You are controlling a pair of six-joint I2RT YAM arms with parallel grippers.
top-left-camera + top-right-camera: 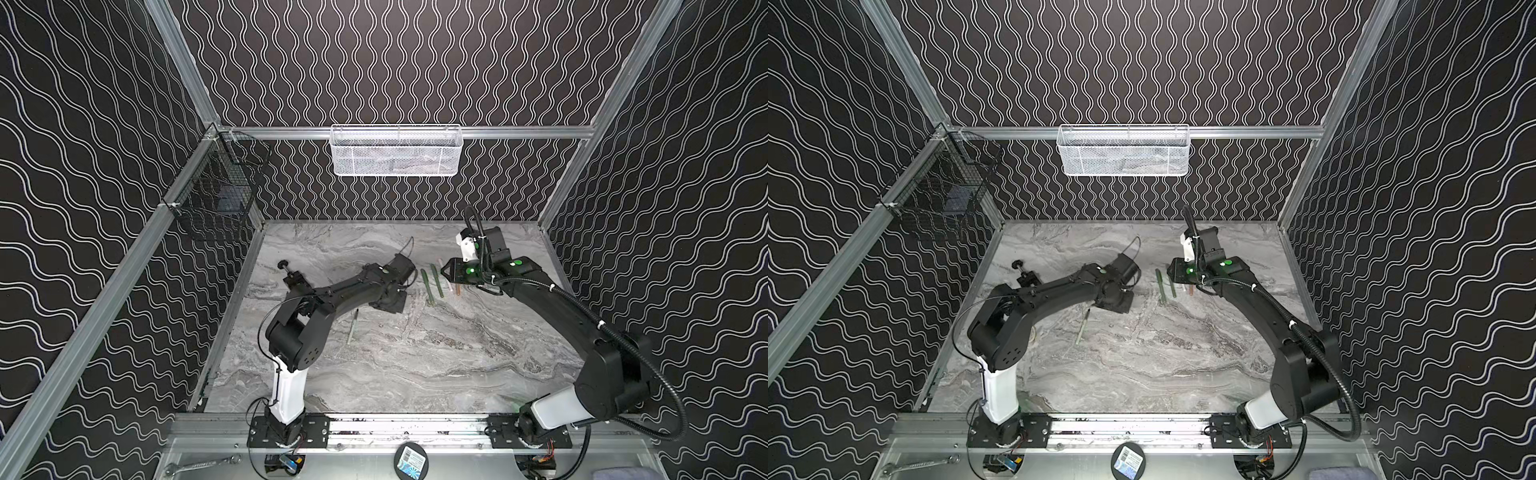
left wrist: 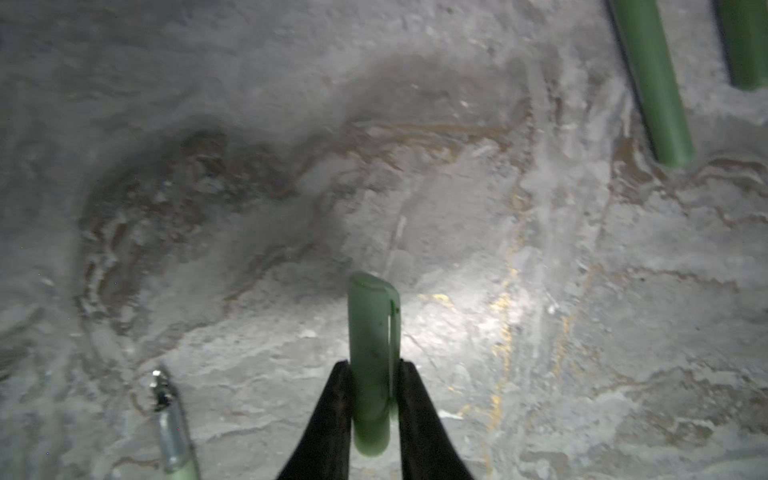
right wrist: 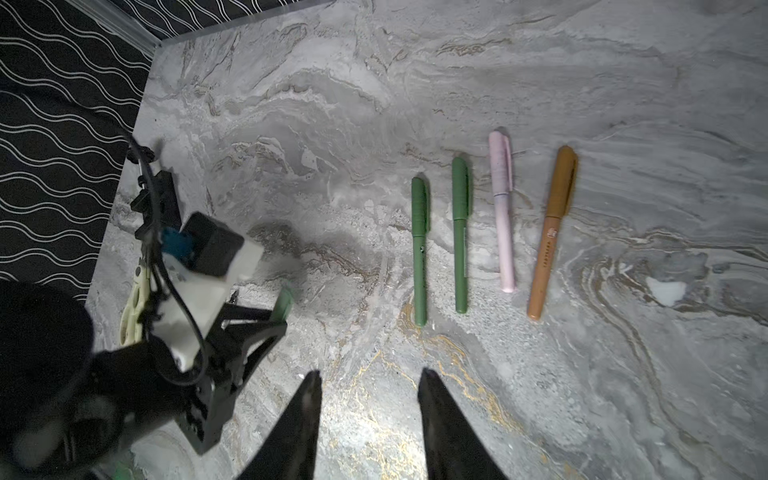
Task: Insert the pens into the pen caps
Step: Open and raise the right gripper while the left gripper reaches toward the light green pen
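Observation:
My left gripper (image 2: 371, 365) is shut on a pale green pen cap (image 2: 372, 332), held just above the marble table; the right wrist view also shows this cap (image 3: 284, 302) between the fingers. An uncapped pale green pen (image 1: 352, 326) (image 1: 1083, 326) lies on the table beside the left arm, with its metal tip (image 2: 164, 399) near the gripper. Further right lie capped pens in a row: two dark green (image 3: 419, 249) (image 3: 460, 232), one pink (image 3: 503, 208) and one gold-brown (image 3: 550, 232). My right gripper (image 3: 368, 378) hangs open over bare table short of that row, holding nothing.
A white mesh basket (image 1: 395, 151) hangs on the back wall and a black wire basket (image 1: 216, 187) on the left rail. A black clamp (image 1: 291, 274) stands near the table's left edge. A wrench (image 1: 199, 465) lies on the front metal ledge.

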